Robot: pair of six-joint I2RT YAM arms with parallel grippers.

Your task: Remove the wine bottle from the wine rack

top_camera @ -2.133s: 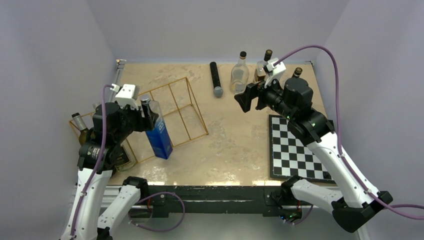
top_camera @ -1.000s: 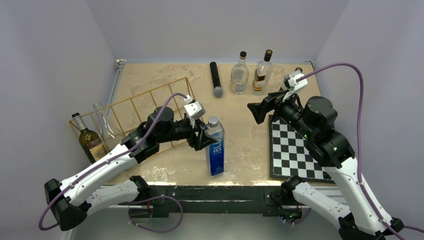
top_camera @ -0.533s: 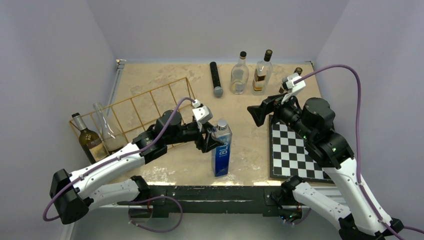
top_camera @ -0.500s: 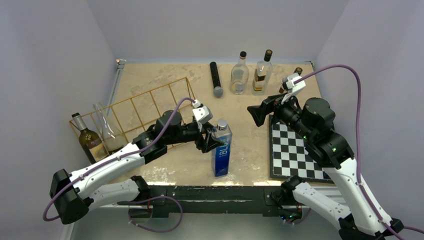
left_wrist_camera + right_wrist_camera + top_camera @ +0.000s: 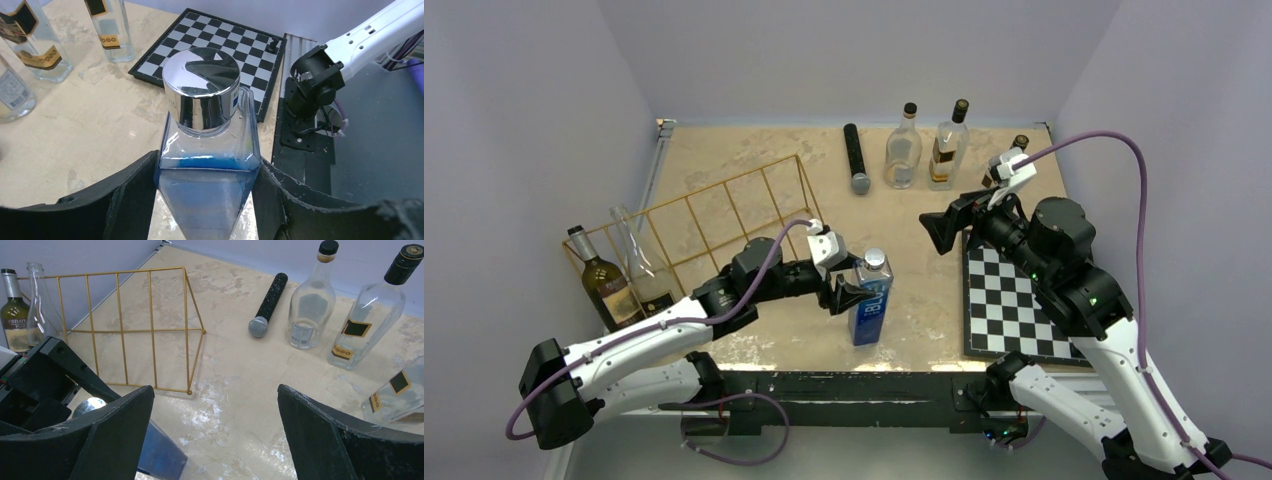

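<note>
Your left fingers (image 5: 852,292) clamp the square blue bottle with mirror-chrome cap (image 5: 870,308), upright near the marbled beige desk's (image 5: 754,150) near edge, with open room around it. The gold wire rack (image 5: 724,225) reaches from the left edge toward the bottle. Your right fingers (image 5: 942,222) gape wide, empty.

Our right tool (image 5: 215,395) holds its fingers wide apart. Between them we see the wine rack (image 5: 151,330) on the worktop (image 5: 240,370), a microphone (image 5: 267,302) lying farther back, and two clear bottles (image 5: 310,305) standing upright.

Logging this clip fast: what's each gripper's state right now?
Left gripper: closed on the blue bottle.
Right gripper: open, holding nothing.
</note>
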